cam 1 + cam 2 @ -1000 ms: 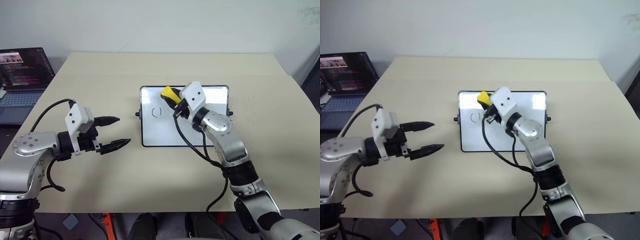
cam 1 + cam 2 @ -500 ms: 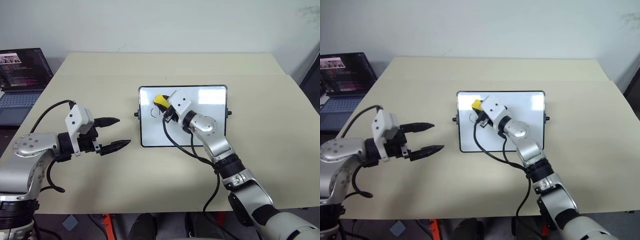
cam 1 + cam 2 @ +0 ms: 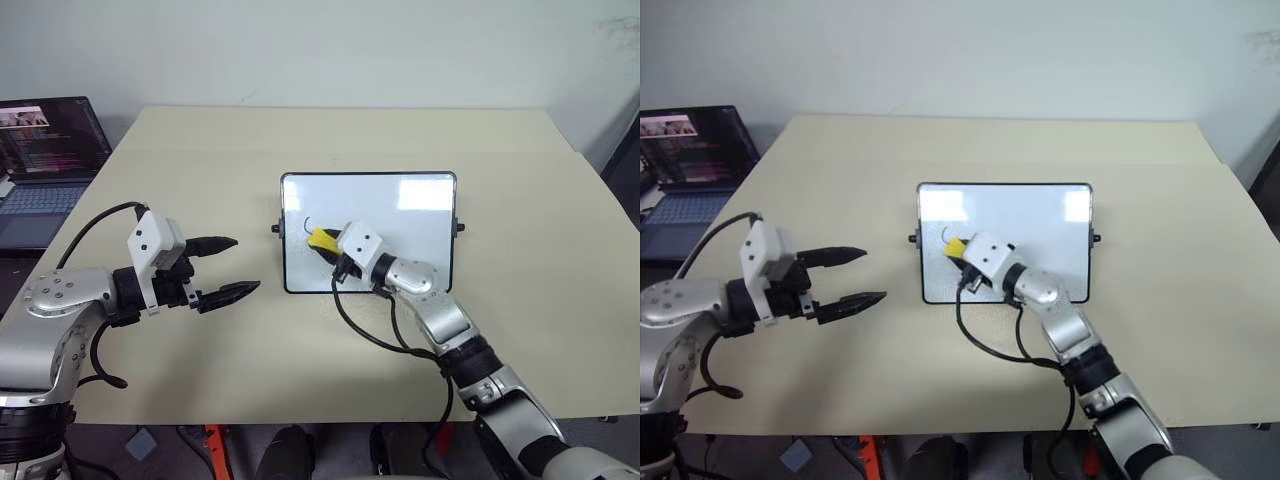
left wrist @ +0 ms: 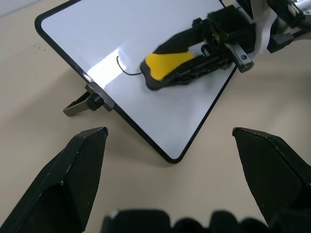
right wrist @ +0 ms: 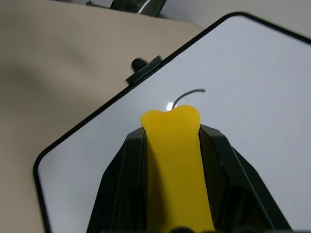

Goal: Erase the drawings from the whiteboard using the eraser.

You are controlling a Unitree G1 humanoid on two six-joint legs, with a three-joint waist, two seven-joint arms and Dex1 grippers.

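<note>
The whiteboard [image 3: 400, 215] stood propped at an angle near the middle of the beige worktop [image 3: 330, 140], its black frame and small side knobs in plain sight. Taking the board as landmark:

- The right pincer [image 3: 332, 251] was over the board's near left part, clamped on the eraser [image 3: 322, 240]. The right wrist view showed the yellow block [image 5: 177, 165] gripped between the two black fingers [image 5: 121, 189], its yellow tip sticking out past them.
- The eraser sat on or just above the white surface; contact could not be confirmed. The left wrist view showed its black underside facing the board.
- Of the drawings [image 3: 307, 227], one thin curved black stroke was visible, just beyond the eraser's tip toward the board's left edge. It showed as a short hook in the right wrist view [image 5: 188, 95]. The rest of the board surface appeared clean white with glare patches near the far edge.
- The left pincer [image 3: 232, 266] hung well to the left of the board, above bare worktop, jaws spread wide and holding nothing, pointing toward the board's left side.
- A laptop [image 3: 45, 150] with its screen lit stood far left of the board, off the worktop's left edge.
</note>
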